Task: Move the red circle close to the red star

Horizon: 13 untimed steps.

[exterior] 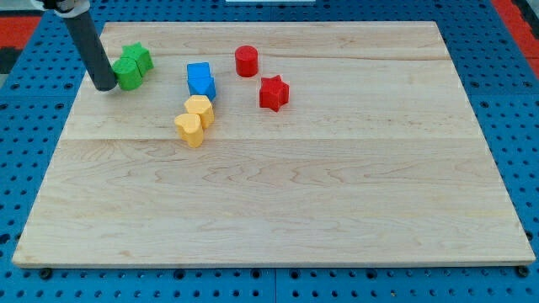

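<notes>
Eight blocks on the bench (278,202), all in its upper half, gathered toward the view's left and centre.

Red circle (246,61): upright cylinder, near the view's top, a little left of centre. Red star (273,92): below it and slightly to the view's right. The two are near but apart; a strip of bare wood shows between them.

Blue pair: blue cube (199,76) with a second blue block (205,87) touching it at its lower right; shape of the second hard to make out. They sit left of the red circle, with a clear gap.

Yellow pair just below the blue: upper yellow block (200,109), lower yellow block (189,129), touching each other. Upper one sits just beneath the blue pair; whether it touches, I cannot tell.

Green pair far to the view's left: upper green block (136,58), lower green block (128,75), pressed together. Shapes unclear.

My tip (104,87) is down at the left edge of the bench, right against the left side of the lower green block, well apart from both red blocks. The rod leans up toward the view's top left.

No fingers on this rig, so no open or closed state to note.
</notes>
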{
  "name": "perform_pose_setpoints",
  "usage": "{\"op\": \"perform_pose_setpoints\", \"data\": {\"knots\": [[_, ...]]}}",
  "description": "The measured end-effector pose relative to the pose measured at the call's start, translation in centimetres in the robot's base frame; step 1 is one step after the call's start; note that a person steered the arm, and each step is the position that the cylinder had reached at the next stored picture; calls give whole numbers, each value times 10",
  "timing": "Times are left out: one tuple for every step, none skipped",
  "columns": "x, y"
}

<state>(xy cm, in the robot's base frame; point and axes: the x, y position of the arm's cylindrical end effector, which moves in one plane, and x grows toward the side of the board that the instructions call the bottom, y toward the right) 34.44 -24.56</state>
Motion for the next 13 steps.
{"op": "perform_pose_setpoints", "data": {"knots": [[-2,0],[-3,0],[27,-1],[40,21],[30,85],[14,98],[-5,98],[-44,115],[-72,131],[-92,164],[-78,180],[-47,180],[-47,185]]}}
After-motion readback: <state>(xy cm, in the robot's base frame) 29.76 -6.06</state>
